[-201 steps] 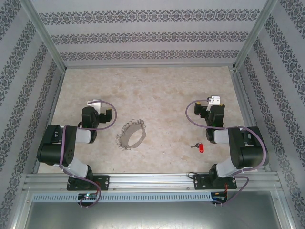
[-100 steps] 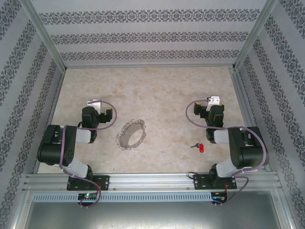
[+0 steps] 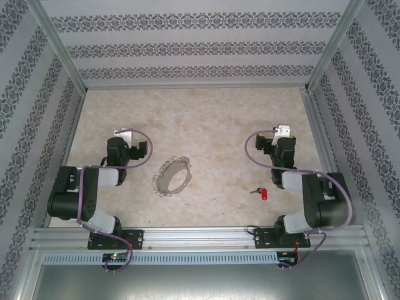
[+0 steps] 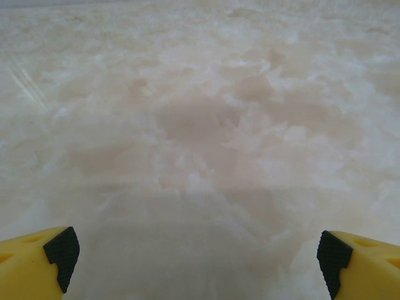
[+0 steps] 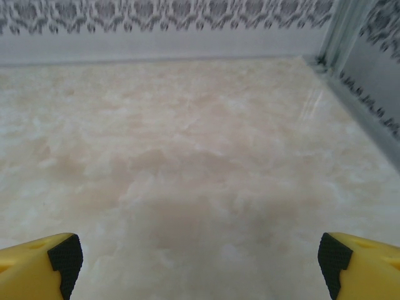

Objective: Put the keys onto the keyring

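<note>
The keyring [image 3: 172, 177], a thin silvery hoop fringed with small metal pieces, lies on the marbled table between the arms. The key [image 3: 263, 193], tiny with a red head and a dark shank, lies flat near the right arm. My left gripper [image 3: 124, 141] hangs left of the hoop and apart from it. In the left wrist view the left gripper [image 4: 199, 262] is open, its yellow fingers [image 4: 37, 265] wide over bare table. My right gripper [image 3: 282, 139] sits behind the key, apart from it. In the right wrist view the right gripper [image 5: 199, 259] is open and holds nothing.
Patterned walls and metal posts [image 3: 59, 53] close the table on three sides. In the right wrist view the back wall [image 5: 162, 25] and a corner post [image 5: 347, 28] stand ahead. An aluminium rail [image 3: 200, 236] carrying the arm bases runs along the near edge.
Both arms have shifted slightly, their grippers staying almost in place. The keyring and the key lie where they were.
</note>
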Controlling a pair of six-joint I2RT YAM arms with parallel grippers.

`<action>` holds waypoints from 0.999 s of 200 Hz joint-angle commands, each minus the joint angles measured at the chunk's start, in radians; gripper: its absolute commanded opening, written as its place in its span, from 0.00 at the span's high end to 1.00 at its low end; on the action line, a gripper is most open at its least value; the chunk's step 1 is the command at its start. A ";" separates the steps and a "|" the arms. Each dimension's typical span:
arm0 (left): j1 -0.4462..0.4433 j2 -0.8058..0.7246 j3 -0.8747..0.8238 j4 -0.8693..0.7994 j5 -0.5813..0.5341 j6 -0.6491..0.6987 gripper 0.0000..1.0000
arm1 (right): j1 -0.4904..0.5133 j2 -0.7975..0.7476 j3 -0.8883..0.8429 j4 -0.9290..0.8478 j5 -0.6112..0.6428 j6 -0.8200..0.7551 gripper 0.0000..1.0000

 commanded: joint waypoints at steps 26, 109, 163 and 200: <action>0.004 -0.098 0.251 -0.449 0.027 -0.109 0.00 | -0.013 -0.232 0.139 -0.357 -0.057 0.161 0.02; -0.156 -0.315 0.358 -0.848 0.363 -0.460 0.04 | -0.012 -0.215 0.187 -0.535 -0.443 0.471 0.03; -0.454 -0.344 0.241 -0.882 0.343 -0.381 0.05 | 0.170 -0.178 0.187 -0.665 -0.537 0.486 0.11; -0.562 -0.278 0.139 -0.744 0.243 -0.356 0.25 | 0.269 -0.152 0.185 -0.666 -0.478 0.527 0.14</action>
